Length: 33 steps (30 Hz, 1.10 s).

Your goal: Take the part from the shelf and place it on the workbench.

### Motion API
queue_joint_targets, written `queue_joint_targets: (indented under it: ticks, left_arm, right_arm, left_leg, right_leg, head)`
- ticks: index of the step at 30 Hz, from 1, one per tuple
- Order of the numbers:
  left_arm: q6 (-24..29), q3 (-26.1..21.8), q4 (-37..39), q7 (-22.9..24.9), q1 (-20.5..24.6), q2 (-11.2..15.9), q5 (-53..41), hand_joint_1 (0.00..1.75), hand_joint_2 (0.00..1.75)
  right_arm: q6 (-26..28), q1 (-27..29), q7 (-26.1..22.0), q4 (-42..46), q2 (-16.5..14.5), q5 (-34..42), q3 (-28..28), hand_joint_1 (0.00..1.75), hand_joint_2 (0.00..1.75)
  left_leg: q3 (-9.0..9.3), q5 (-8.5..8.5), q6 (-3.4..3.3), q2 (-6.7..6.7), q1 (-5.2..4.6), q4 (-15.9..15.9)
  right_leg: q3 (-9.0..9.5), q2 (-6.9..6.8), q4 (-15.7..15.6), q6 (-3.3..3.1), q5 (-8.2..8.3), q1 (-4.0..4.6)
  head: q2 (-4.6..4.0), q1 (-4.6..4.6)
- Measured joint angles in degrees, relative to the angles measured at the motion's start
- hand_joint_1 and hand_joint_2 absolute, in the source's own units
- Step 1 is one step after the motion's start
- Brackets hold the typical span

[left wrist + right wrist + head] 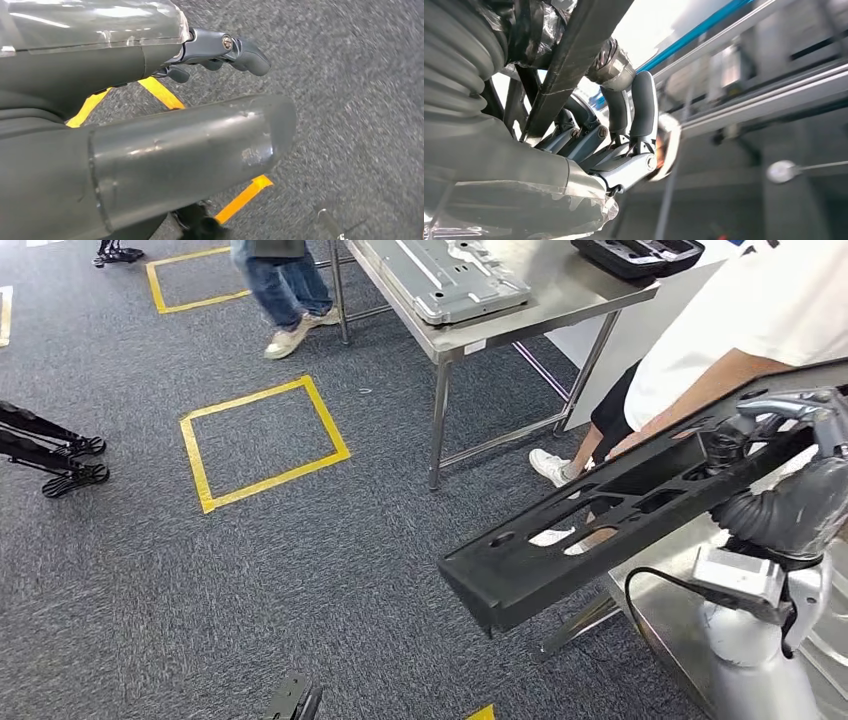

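The part [620,510] is a long black frame with slotted cut-outs, held level and slanting over the carpet at the right of the head view. My right hand [790,465] grips its right end from the right. In the right wrist view the fingers [634,115] wrap around the black bar of the part [574,55]. The steel workbench [585,292] stands at the back, apart from the part. My left hand [165,145] hangs over the carpet and holds nothing, its fingers [240,49] apart from the thumb.
A grey metal panel [450,275] and a black tray [640,254] lie on the workbench. A person in a white shirt [745,325] stands right behind the part; another in jeans [285,290] stands further back. Yellow tape squares [262,443] mark the carpet. Tripod legs [55,455] lie at the left.
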State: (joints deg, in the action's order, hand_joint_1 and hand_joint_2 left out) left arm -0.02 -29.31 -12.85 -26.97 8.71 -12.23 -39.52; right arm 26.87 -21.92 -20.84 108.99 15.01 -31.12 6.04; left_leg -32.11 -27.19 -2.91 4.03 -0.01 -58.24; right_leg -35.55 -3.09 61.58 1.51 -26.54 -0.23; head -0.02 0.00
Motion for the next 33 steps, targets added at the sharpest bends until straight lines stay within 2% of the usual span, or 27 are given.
queue_joint_targets:
  ticks: [1, 2, 4, 5, 6, 8, 10, 11, 12, 13, 14, 15, 17, 19, 20, 21, 22, 23, 24, 25, 26, 27, 28, 30, 31, 32, 33]
  left_arm:
    - [-0.1, 0.0, 0.0, 0.0, 0.0, 0.0, 0.0, 0.0, 0.0]
    - [-0.2, 0.0, 0.0, 0.0, 0.0, 0.0, 0.0, 0.0, 0.0]
    - [-0.4, 0.0, 0.0, 0.0, 0.0, 0.0, -0.1, 0.0, 0.0]
    - [-0.5, 0.0, 0.0, 0.0, 0.0, 0.0, -0.1, 0.0, 0.0]
    - [-0.6, 0.0, 0.0, 0.0, 0.0, 0.0, -0.2, 0.0, 0.0]
    - [-0.7, 0.0, 0.0, -0.1, -0.1, 0.0, -0.4, 0.0, 0.0]
    - [-0.7, 0.0, 0.0, -0.1, -0.4, 0.0, -0.5, 0.0, 0.0]
    - [-0.6, 0.0, 0.0, -0.1, -0.5, 0.0, -0.5, 0.0, 0.0]
    - [-0.6, 0.0, 0.0, -0.1, -0.6, 0.1, -0.5, 0.0, 0.0]
    - [-0.6, 0.0, 0.0, -0.1, -0.6, 0.1, -0.6, 0.0, 0.0]
    - [-0.5, 0.0, 0.0, -0.1, -0.6, 0.1, -0.6, 0.0, 0.0]
    - [-0.5, 0.0, 0.0, -0.1, -0.6, 0.1, -0.6, 0.0, 0.0]
    - [-0.4, 0.0, 0.0, 0.0, -0.6, 0.1, -0.6, 0.0, 0.0]
    - [-0.4, 0.1, 0.0, 0.0, -0.5, 0.1, -0.7, 0.0, 0.0]
    - [-0.4, 0.1, 0.0, 0.0, -0.4, 0.0, -0.6, 0.0, 0.0]
    - [-0.4, 0.1, 0.0, 0.0, -0.4, 0.0, -0.6, 0.0, 0.0]
    - [-0.4, 0.1, 0.0, 0.0, -0.3, 0.0, -0.7, 0.0, 0.0]
    - [-0.3, 0.1, 0.0, 0.0, -0.4, 0.0, -0.7, 0.0, 0.0]
    - [-0.3, 0.1, 0.0, 0.0, -0.4, 0.0, -0.7, 0.0, 0.0]
    - [-0.3, 0.1, 0.0, 0.0, -0.5, 0.0, -0.7, 0.0, 0.0]
    - [-0.3, 0.1, 0.0, -0.1, -0.5, 0.0, -0.7, 0.0, 0.0]
    - [-0.4, 0.1, 0.0, -0.1, -0.5, 0.0, -0.7, 0.0, 0.0]
    - [-0.4, 0.1, 0.0, -0.2, -0.5, 0.0, -0.7, 0.0, 0.0]
    - [-0.7, 0.1, 0.0, -0.5, -0.4, 0.0, -0.7, 0.0, 0.0]
    - [-0.8, 0.1, 0.0, -0.7, -0.4, 0.0, -0.7, 0.0, 0.0]
    - [-1.0, 0.1, 0.0, -0.9, -0.3, 0.0, -0.7, 0.0, 0.0]
    - [-1.2, 0.1, 0.0, -1.1, -0.3, 0.0, -0.7, 0.0, 0.0]
  right_arm:
    - [0.0, 0.0, 0.0, -0.5, 0.4, 0.3, -0.8, 1.75, 1.75]
    - [0.0, 0.0, -0.1, -1.0, 0.8, 0.6, -1.6, 1.75, 1.75]
    - [0.0, 0.0, -0.1, -1.9, 1.4, 1.0, -3.0, 1.75, 1.75]
    - [0.0, 0.0, 0.0, -2.4, 1.8, 1.2, -3.8, 1.75, 1.75]
    - [0.0, -0.1, 0.0, -3.0, 2.1, 1.4, -4.8, 1.75, 1.75]
    - [-0.3, -0.3, 0.0, -4.8, 2.7, 2.0, -7.1, 1.75, 1.75]
    - [-0.5, -0.1, -0.3, -6.8, 3.1, 2.7, -9.1, 1.75, 1.75]
    - [-0.7, 0.1, -0.5, -7.7, 3.3, 3.0, -10.0, 1.75, 1.75]
    - [-0.8, 0.3, -0.8, -8.4, 3.5, 3.1, -10.8, 1.75, 1.75]
    - [-0.8, 0.5, -1.0, -9.1, 3.6, 3.3, -11.5, 1.75, 1.75]
    - [-0.8, 0.6, -1.1, -9.7, 3.6, 3.3, -12.2, 1.75, 1.75]
    - [-0.8, 0.6, -1.2, -10.2, 3.7, 3.4, -12.8, 1.75, 1.75]
    - [-0.8, 0.8, -1.4, -11.1, 3.9, 3.4, -13.8, 1.75, 1.75]
    - [-0.8, 1.2, -1.5, -11.7, 4.2, 3.4, -14.7, 1.75, 1.75]
    - [-0.8, 1.4, -1.5, -12.0, 4.4, 3.4, -15.2, 1.75, 1.75]
    - [-0.8, 1.5, -1.5, -12.2, 4.6, 3.4, -15.6, 1.75, 1.75]
    - [-0.8, 1.4, -1.5, -12.4, 4.7, 3.5, -16.0, 1.75, 1.75]
    - [-0.8, 1.4, -1.6, -12.7, 4.8, 3.5, -16.3, 1.75, 1.75]
    - [-0.8, 1.3, -1.6, -13.0, 4.9, 3.5, -16.5, 1.75, 1.75]
    - [-0.8, 1.3, -1.6, -13.4, 4.9, 3.5, -16.7, 1.75, 1.75]
    - [-0.8, 1.4, -1.7, -13.9, 4.9, 3.5, -17.0, 1.75, 1.75]
    - [-0.8, 1.4, -1.7, -14.4, 4.9, 3.5, -17.4, 1.75, 1.75]
    - [-0.9, 1.4, -1.7, -14.9, 5.0, 3.6, -17.8, 1.75, 1.75]
    - [-0.9, 1.0, -1.7, -15.6, 5.3, 3.6, -18.6, 1.75, 1.75]
    - [-0.9, 0.7, -1.8, -16.0, 5.4, 3.7, -18.9, 1.75, 1.75]
    - [-0.9, 0.4, -1.8, -16.4, 5.6, 3.7, -19.2, 1.75, 1.75]
    - [-0.9, 0.2, -1.8, -17.0, 5.8, 3.8, -19.5, 1.75, 1.75]
  left_leg:
    - [0.1, -0.1, 0.13, 0.47, -0.15, 0.0]
    - [0.19, -0.21, 0.3, 0.97, -0.29, 0.0]
    - [0.39, -0.49, 0.71, 1.91, -0.41, 0.0]
    - [0.37, -0.91, 0.97, 1.44, -0.35, -0.4]
    - [-0.05, -1.85, 1.19, 0.35, -0.25, -1.6]
    - [-2.6, -5.22, 1.53, -2.55, 0.04, -7.5]
    - [-6.24, -8.27, 1.68, -3.52, 0.17, -15.0]
    - [-7.26, -8.32, 1.72, -3.58, 0.19, -16.8]
    - [-7.2, -7.14, 1.71, -3.66, 0.22, -16.3]
    - [-6.11, -5.0, 1.67, -4.0, 0.28, -13.5]
    - [-4.44, -2.65, 1.61, -4.98, 0.42, -9.5]
    - [-2.82, -1.03, 1.58, -6.29, 0.54, -5.6]
    - [-1.1, 0.09, 1.42, -8.11, 0.62, -1.7]
    - [-0.88, 0.19, 0.95, -7.43, 0.46, -1.2]
    - [-0.81, 0.45, 0.55, -6.79, 0.45, -0.9]
    - [-0.75, 0.72, 0.15, -6.13, 0.5, -0.5]
    - [-0.71, 0.95, -0.2, -5.44, 0.56, -0.2]
    - [-0.74, 1.08, -0.4, -4.76, 0.49, 0.0]
    - [-0.82, 1.11, -0.48, -4.07, 0.39, 0.0]
    - [-0.89, 1.11, -0.51, -3.36, 0.31, 0.0]
    - [-0.95, 1.09, -0.52, -2.67, 0.25, 0.0]
    - [-0.96, 1.05, -0.51, -2.0, 0.21, 0.0]
    - [-0.91, 1.0, -0.48, -1.36, 0.19, 0.0]
    - [-0.67, 0.82, -0.27, -0.26, 0.02, 0.0]
    - [-0.56, 0.71, -0.09, 0.22, -0.14, 0.0]
    - [-0.47, 0.6, 0.14, 0.69, -0.3, 0.0]
    - [-0.37, 0.51, 0.37, 1.21, -0.43, 0.0]
  right_leg:
    - [1.18, -0.96, -2.3, -0.37, 0.54, 0.33]
    - [1.56, -1.41, -3.3, -0.66, 0.54, 0.6]
    - [1.46, -0.08, -3.5, -1.07, 0.79, 0.54]
    - [1.51, 0.54, -3.7, -1.31, 0.93, 0.32]
    - [1.58, 1.12, -3.9, -1.6, 1.1, 0.09]
    - [1.62, 2.22, -4.1, -2.06, 1.33, -0.21]
    - [1.52, 3.53, -4.0, -2.2, 1.39, -0.25]
    - [1.5, 4.3, -3.9, -2.2, 1.39, -0.28]
    - [1.5, 5.11, -3.8, -2.15, 1.35, -0.34]
    - [1.52, 5.92, -3.6, -2.03, 1.28, -0.44]
    - [1.49, 6.67, -3.3, -1.83, 1.15, -0.56]
    - [1.36, 7.39, -3.0, -1.53, 0.99, -0.58]
    - [0.88, 8.72, -2.6, -0.72, 0.98, -0.73]
    - [0.49, 9.93, -2.9, 0.17, 1.37, -1.02]
    - [0.36, 9.53, -2.9, 0.5, 1.38, -1.09]
    - [0.0, 8.3, -2.2, 0.77, 0.86, -1.04]
    - [-0.84, 6.67, -0.4, 1.02, -0.33, -0.96]
    - [-2.19, 4.89, 2.7, 1.23, -2.12, -0.94]
    - [-3.98, 3.86, 6.5, 1.44, -4.09, -0.97]
    - [-5.68, 3.49, 10.2, 1.62, -5.6, -1.05]
    - [-6.72, 3.37, 12.5, 1.73, -6.19, -1.12]
    - [-6.66, 3.26, 12.6, 1.77, -5.62, -1.15]
    - [-5.33, 3.0, 10.2, 1.75, -4.08, -1.14]
    - [-0.85, 1.04, 2.1, 1.45, -0.64, -0.82]
    - [0.82, 0.14, -1.1, 1.1, 0.35, -0.57]
    - [1.65, -0.46, -2.9, 0.71, 0.71, -0.32]
    - [1.76, -0.44, -3.5, 0.32, 0.62, -0.07]
  head:
    - [0.0, 0.0]
    - [0.01, -0.01]
    - [0.01, -0.02]
    - [0.01, -0.02]
    - [0.01, -0.03]
    - [0.01, -0.07]
    - [0.01, -0.1]
    - [0.0, -0.1]
    - [0.01, -0.1]
    - [0.01, -0.11]
    - [0.01, -0.1]
    - [0.01, -0.1]
    - [0.01, -0.08]
    - [0.01, -0.08]
    - [0.01, -0.05]
    - [0.01, -0.01]
    - [0.01, 0.03]
    - [0.01, 0.07]
    - [0.01, 0.08]
    - [0.01, 0.07]
    - [0.01, 0.07]
    - [0.0, 0.07]
    - [0.0, 0.07]
    - [0.0, 0.08]
    - [0.01, 0.06]
    - [0.01, 0.04]
    - [0.0, 0.03]
